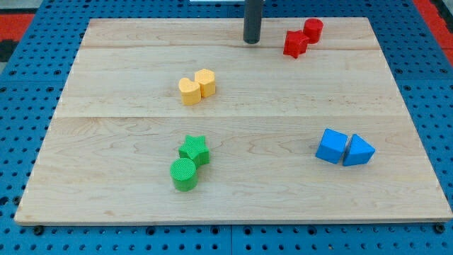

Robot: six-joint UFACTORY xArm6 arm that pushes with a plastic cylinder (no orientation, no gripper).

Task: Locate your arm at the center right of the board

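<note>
My dark rod comes down at the view's top centre, and my tip (252,41) rests on the wooden board (283,92) near its top edge. A red star block (295,44) and a red cylinder (313,30) sit just right of the tip. Two yellow blocks (197,86) touch each other below and left of the tip. A green star (195,149) and a green cylinder (184,173) sit at the lower centre. A blue cube (331,146) and a blue triangular block (358,151) sit side by side at the lower right.
The board lies on a blue pegboard table (28,106). A red surface (435,14) shows at the view's top right corner and another at the top left.
</note>
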